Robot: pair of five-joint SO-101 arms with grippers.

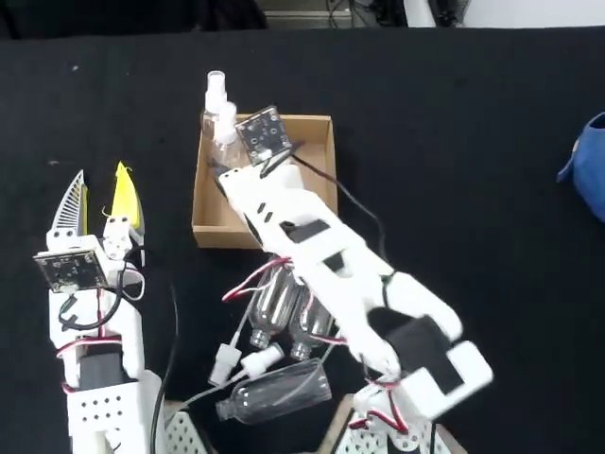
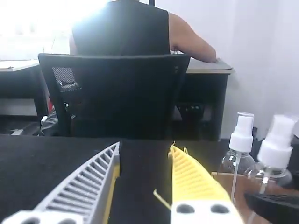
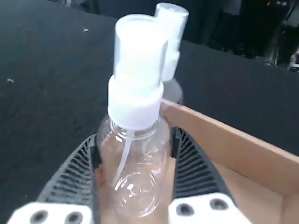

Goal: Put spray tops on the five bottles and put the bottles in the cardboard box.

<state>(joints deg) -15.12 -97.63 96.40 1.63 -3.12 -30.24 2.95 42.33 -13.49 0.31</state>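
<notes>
My right gripper (image 3: 135,140) is shut on a clear bottle (image 3: 135,168) with a white spray top and holds it upright at the far left corner of the cardboard box (image 1: 317,151). A second topped bottle (image 1: 216,87) stands just beyond it at that corner. Near the front edge lie three bare bottles (image 1: 274,392) and two loose spray tops (image 1: 227,359). My left gripper (image 1: 99,175) rests open and empty left of the box, with its grey and yellow fingers (image 2: 191,182) spread apart.
The right arm (image 1: 350,284) stretches diagonally over the lying bottles toward the box. A blue object (image 1: 586,170) sits at the table's right edge. Red and black cables trail among the bottles near the arm bases.
</notes>
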